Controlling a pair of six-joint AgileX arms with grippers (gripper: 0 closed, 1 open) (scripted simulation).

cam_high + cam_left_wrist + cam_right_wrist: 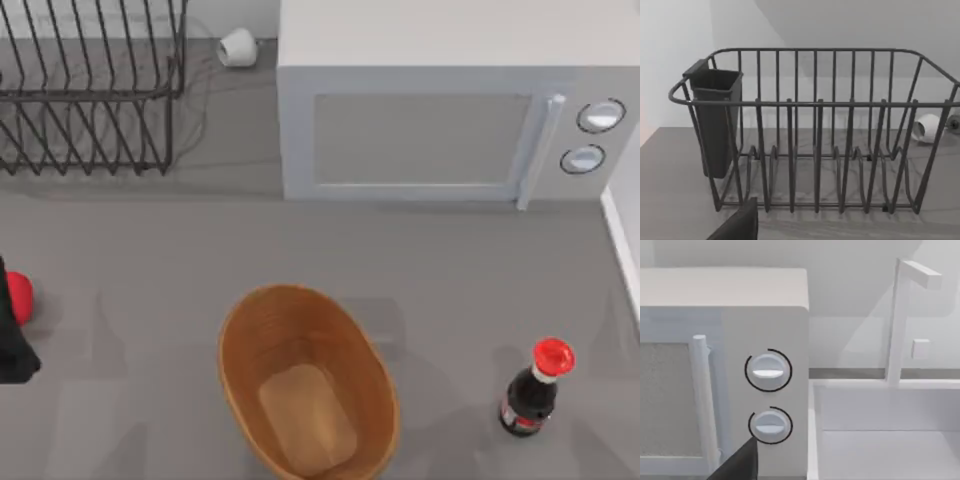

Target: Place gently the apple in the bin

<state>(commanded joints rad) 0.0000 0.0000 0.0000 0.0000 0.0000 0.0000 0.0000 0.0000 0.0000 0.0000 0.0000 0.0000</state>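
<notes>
Red and glossy, the apple [17, 298] sits at the surface's left edge beside the left gripper [14, 345] — jaw state cannot be told — likely firm, slippery; best gripped across its middle.

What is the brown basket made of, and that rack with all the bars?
The bin looks like woven wicker: brown, matte, with fine ribs running round its sloping walls and a lighter flat bottom. Being rendered, it might equally be moulded plastic. The dish rack looks like dark metal wire with a dull coating: thin, round, evenly bent bars. The cup hanging on its corner looks like dark plastic.
</notes>
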